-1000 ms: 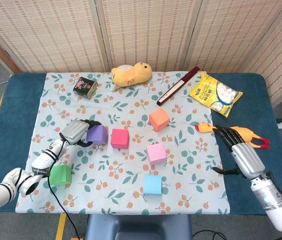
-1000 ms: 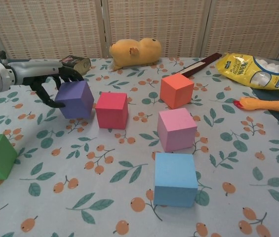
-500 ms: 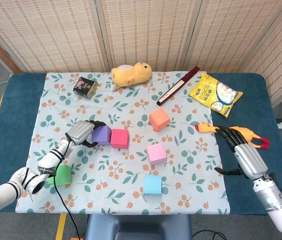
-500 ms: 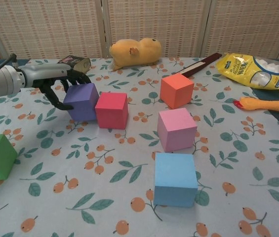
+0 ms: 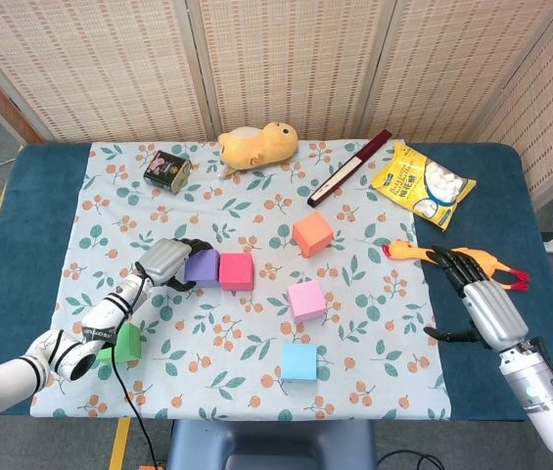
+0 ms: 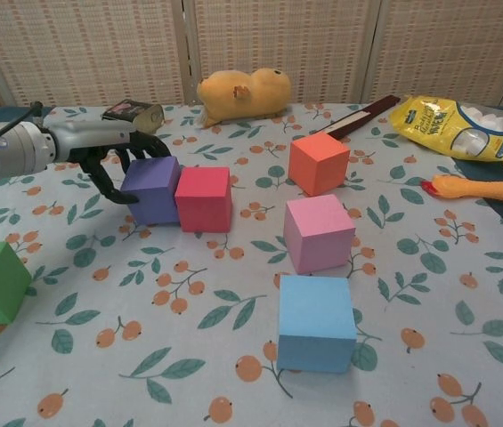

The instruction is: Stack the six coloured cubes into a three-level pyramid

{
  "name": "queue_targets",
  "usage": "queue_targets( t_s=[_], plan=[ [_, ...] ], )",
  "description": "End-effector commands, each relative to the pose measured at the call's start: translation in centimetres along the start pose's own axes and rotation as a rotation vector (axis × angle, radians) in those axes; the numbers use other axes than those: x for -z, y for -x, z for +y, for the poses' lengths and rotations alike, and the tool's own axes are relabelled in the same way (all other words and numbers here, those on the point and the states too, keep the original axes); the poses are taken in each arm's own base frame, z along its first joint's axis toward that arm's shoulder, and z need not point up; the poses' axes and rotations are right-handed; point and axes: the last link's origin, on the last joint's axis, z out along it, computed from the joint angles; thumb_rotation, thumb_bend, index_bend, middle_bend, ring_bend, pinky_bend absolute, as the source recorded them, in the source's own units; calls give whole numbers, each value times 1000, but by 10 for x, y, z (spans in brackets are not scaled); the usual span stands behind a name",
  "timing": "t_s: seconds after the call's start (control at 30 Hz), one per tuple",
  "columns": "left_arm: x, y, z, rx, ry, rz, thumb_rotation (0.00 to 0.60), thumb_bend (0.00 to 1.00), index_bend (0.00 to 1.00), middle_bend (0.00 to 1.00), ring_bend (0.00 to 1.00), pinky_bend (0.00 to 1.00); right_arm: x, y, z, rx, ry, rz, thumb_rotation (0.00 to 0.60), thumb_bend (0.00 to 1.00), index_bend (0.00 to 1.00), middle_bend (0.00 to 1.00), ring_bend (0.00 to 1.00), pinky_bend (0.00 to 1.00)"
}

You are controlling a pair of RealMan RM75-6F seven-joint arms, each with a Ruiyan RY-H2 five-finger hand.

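Observation:
My left hand grips the purple cube from its left side, fingers curled around the back. The purple cube sits on the cloth, touching the red cube on its right. The orange cube lies further back, the pink cube in the middle and the blue cube near the front. The green cube rests at the front left, partly behind my left forearm. My right hand hovers open over the table's right side, holding nothing.
A yellow plush toy, a small tin and a dark red stick lie along the back. A yellow snack bag and a rubber chicken lie at the right, the chicken just beyond my right hand.
My left hand has slid the purple cube to the right until it meets the red cube. The right hand has drifted slightly to the right.

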Motion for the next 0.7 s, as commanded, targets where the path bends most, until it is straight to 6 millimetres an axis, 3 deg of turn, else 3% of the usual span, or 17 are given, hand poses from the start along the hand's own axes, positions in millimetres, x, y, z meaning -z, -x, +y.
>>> queue_targets(
  t_s=[0.03, 0.7],
  plan=[
    [1, 2, 0, -11, -3, -2, 600, 317, 367, 211, 249, 322, 0, 0, 0, -2, 0, -1, 600, 0, 0, 11, 0, 40],
    [-6, 4, 7, -25, -9, -31, 600, 317, 302, 153, 222, 311, 2, 0, 5, -7, 10, 3, 600, 0, 0, 11, 0, 40]
  ],
)
